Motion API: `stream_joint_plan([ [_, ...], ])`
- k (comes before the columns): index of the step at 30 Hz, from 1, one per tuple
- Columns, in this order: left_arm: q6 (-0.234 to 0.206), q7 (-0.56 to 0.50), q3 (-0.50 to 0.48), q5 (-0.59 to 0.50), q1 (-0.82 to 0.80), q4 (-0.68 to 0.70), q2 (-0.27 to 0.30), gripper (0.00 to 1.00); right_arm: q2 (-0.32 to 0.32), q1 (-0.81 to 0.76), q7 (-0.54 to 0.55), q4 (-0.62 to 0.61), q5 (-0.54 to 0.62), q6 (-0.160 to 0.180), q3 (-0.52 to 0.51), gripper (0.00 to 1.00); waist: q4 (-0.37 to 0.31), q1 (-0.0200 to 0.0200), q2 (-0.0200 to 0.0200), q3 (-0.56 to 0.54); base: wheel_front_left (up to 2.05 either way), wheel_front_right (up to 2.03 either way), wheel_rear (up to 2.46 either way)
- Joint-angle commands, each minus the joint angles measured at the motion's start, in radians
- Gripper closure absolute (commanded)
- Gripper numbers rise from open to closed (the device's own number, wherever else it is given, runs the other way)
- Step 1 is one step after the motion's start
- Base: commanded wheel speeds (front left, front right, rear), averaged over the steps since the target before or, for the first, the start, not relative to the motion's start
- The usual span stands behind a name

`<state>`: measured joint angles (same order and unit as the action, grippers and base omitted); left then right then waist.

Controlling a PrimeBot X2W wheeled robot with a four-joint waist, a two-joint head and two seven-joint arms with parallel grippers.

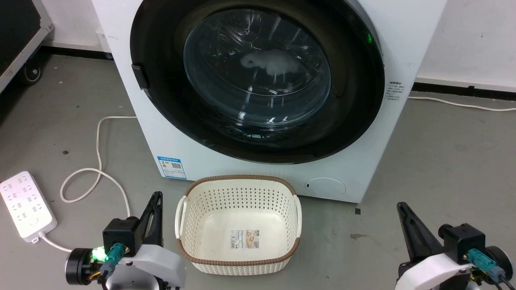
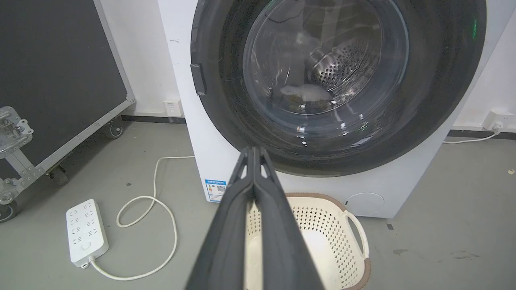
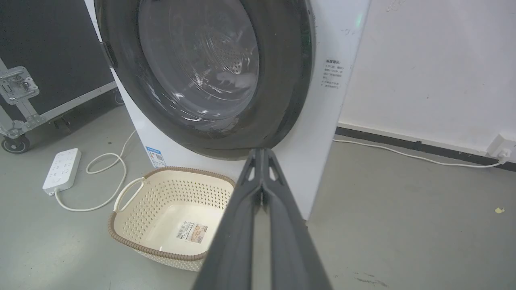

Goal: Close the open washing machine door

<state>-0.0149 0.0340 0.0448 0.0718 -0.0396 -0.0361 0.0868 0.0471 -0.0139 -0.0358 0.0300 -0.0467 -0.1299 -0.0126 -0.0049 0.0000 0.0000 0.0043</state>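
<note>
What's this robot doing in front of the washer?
Nothing is being handled right now. The round black-rimmed glass door of the big white front-loading washing machine looks closed against its front, with something pale lying in the drum behind the glass. The robot's left pincer and right pincer are both shut, hold nothing and hang low over the grey floor, apart from the machine. A cream perforated plastic basket with a brown rim stands empty between them, right in front of the washer.
</note>
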Motion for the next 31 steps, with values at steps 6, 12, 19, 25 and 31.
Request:
stream_joint_plan([
  [6, 0.006, -0.012, -0.016, -0.024, 0.021, 0.014, -0.012, 1.00, 0.003, 0.012, 0.013, -0.013, 0.018, -0.001, 0.005, 1.00, 0.001, 0.0000, 0.0000, -0.001, 0.00, 0.00, 0.00],
  [12, 0.009, -0.020, -0.027, -0.042, 0.028, 0.022, -0.021, 1.00, 0.003, 0.013, 0.021, -0.019, 0.028, -0.001, 0.008, 1.00, 0.003, 0.0000, 0.0000, -0.002, 0.00, 0.00, 0.00],
  [19, 0.013, -0.029, -0.039, -0.062, 0.036, 0.031, -0.031, 1.00, 0.003, 0.013, 0.031, -0.026, 0.041, -0.001, 0.011, 1.00, 0.004, 0.0000, 0.0000, -0.004, 0.00, 0.00, 0.00],
  [25, 0.015, -0.034, -0.045, -0.072, 0.040, 0.036, -0.037, 1.00, 0.003, 0.014, 0.036, -0.030, 0.047, -0.001, 0.013, 1.00, 0.005, 0.0000, 0.0000, -0.004, 0.00, 0.00, 0.00],
  [31, 0.015, -0.034, -0.045, -0.072, 0.040, 0.036, -0.037, 1.00, 0.003, 0.014, 0.036, -0.030, 0.047, -0.001, 0.013, 1.00, 0.005, 0.0000, 0.0000, -0.004, 0.00, 0.00, 0.00],
])
